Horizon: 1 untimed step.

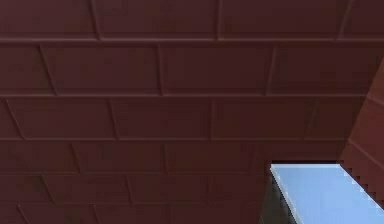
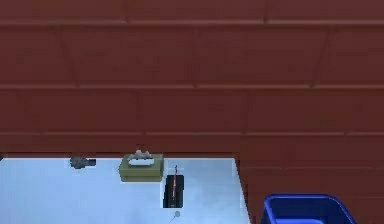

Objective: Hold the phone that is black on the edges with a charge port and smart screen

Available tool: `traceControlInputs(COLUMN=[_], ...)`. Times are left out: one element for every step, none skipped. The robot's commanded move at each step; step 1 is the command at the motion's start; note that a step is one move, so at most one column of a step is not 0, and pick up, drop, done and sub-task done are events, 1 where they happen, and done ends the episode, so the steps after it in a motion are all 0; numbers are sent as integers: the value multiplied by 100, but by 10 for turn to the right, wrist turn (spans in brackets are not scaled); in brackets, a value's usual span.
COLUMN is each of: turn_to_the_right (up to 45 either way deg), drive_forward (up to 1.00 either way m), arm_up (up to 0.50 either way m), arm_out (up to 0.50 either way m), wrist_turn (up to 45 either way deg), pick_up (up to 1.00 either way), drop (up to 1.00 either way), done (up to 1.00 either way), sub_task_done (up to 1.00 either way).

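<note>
A small dark flat rectangle (image 2: 176, 188), black at its edges and phone-like in shape, lies on the pale table top (image 2: 60, 195) near the table's right end in the arm side view. A thin line runs up from its far end. Just left of it, farther back, sits an olive box (image 2: 142, 168) with something pale on top.
A small grey object (image 2: 80, 160) lies near the table's back edge at the left. A blue bin (image 2: 308, 210) stands right of the table. A red-brown brick wall (image 2: 190, 70) rises behind. The table's corner (image 1: 318, 195) shows at the forward view's bottom right, against the brick wall (image 1: 150, 100).
</note>
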Motion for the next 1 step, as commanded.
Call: traceControlInputs(turn_to_the_right=[0], drive_forward=[0], arm_up=[50], arm_out=[0], wrist_turn=[0], pick_up=[0], drop=[0], done=[0], sub_task_done=[0])
